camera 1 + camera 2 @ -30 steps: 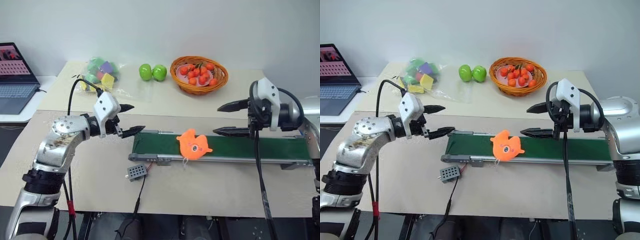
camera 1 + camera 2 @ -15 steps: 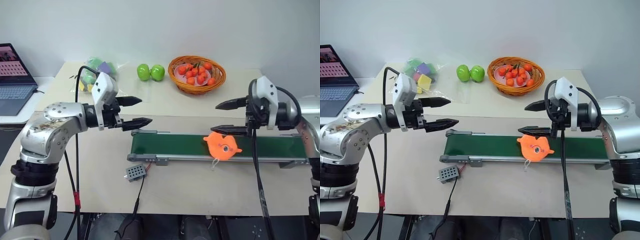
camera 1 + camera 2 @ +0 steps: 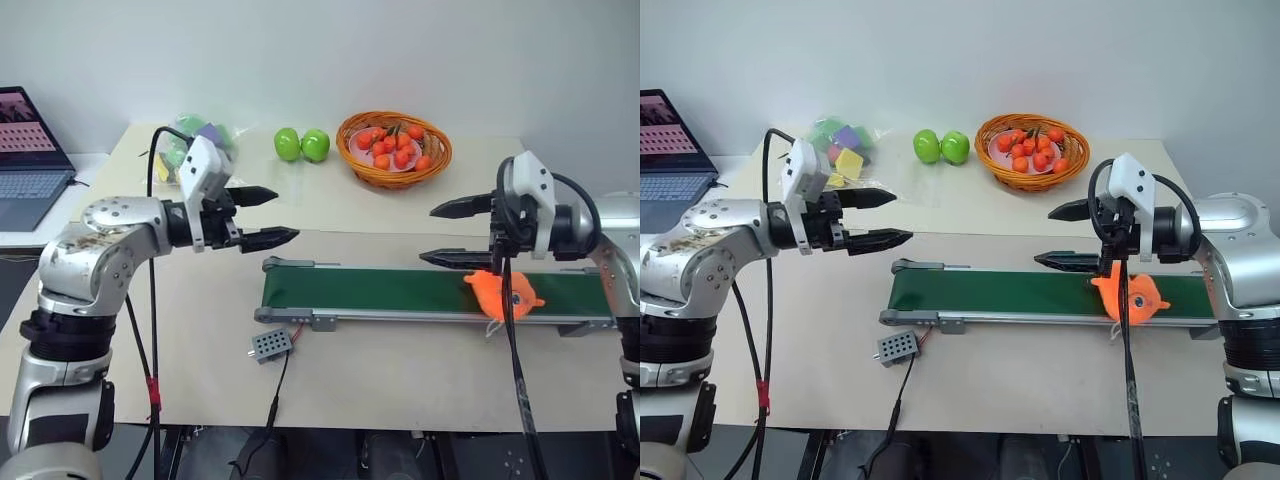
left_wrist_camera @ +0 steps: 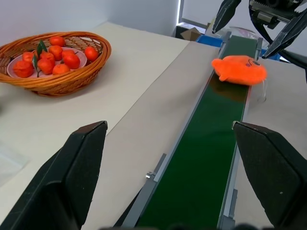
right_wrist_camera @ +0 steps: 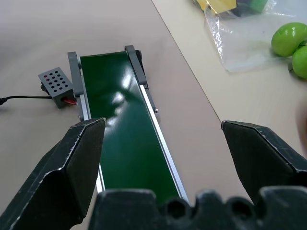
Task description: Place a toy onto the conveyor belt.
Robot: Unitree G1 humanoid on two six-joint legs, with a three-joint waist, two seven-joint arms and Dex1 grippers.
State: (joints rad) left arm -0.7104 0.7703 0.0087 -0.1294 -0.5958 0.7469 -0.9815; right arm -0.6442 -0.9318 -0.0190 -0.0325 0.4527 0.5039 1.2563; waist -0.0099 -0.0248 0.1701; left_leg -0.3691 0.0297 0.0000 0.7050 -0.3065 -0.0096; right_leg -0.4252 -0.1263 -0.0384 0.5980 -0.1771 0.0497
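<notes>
Plush toy [image 3: 503, 291], bright orange, lies on the conveyor belt [image 3: 400, 290] near its right end, leaning over the belt's near frame rail, and we take that belt as our landmark for everything else. We see the right gripper [image 3: 448, 233] hanging above the belt's right part, just beside the toy on its left, with its jaws apart and nothing between them; its black cable hangs down across the front of the toy. We see the left gripper [image 3: 262, 216] hovering beyond the belt's left end, above the worktop [image 3: 400, 370], pointed along toward the belt, its jaws likewise spread wide and empty. In the left wrist view the toy [image 4: 240, 69] sits far down the green strip, under the other gripper's black fingers.

A small grey control box [image 3: 272, 344] lies in front of the belt's left end, joined to it by a wire. Behind the belt, a wicker basket [image 3: 394, 149] holds small orange fruits. Two green apples [image 3: 302, 144] sit to the basket's left, also behind the belt. Farther left of the belt's left end lies a clear bag of coloured foam blocks [image 3: 843, 145], and well beyond that an open laptop [image 3: 30, 155].
</notes>
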